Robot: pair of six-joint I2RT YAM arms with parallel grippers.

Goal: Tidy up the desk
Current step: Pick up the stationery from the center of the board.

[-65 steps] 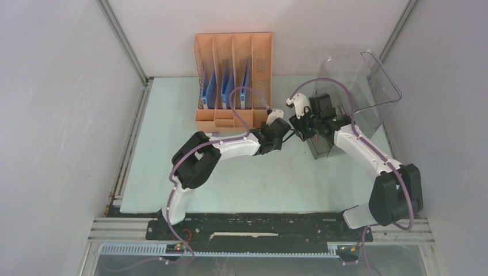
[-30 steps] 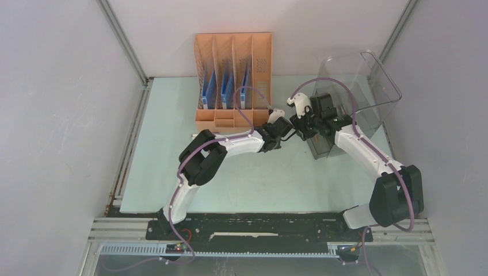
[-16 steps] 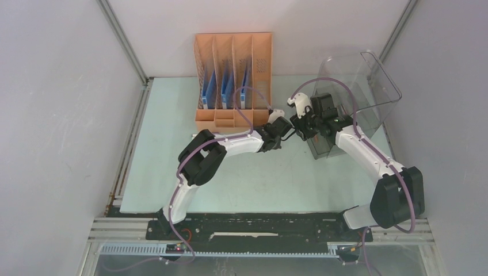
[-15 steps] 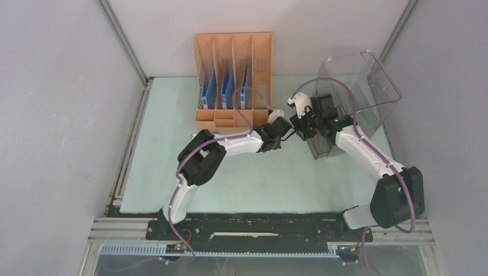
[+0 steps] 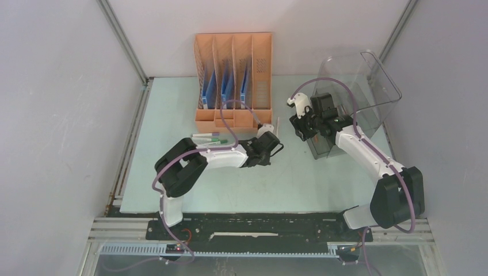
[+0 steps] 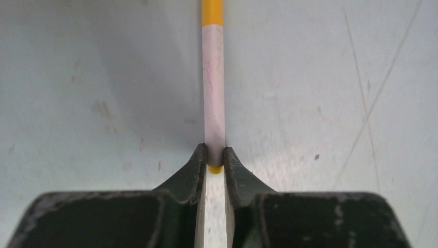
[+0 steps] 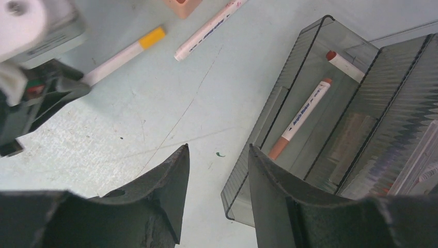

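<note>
Mint-green flat desk lies under both my arms, grey walls around it. My left gripper is clamped on a slim white marker with yellow ends, low over the desk. My right gripper hangs partly open and empty, beside the smoky clear plastic bin.

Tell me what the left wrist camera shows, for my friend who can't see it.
The black left gripper pinches the near end of a white marker with yellow ends, which points straight away from the camera. Behind it lies the scuffed pale green desk.
</note>
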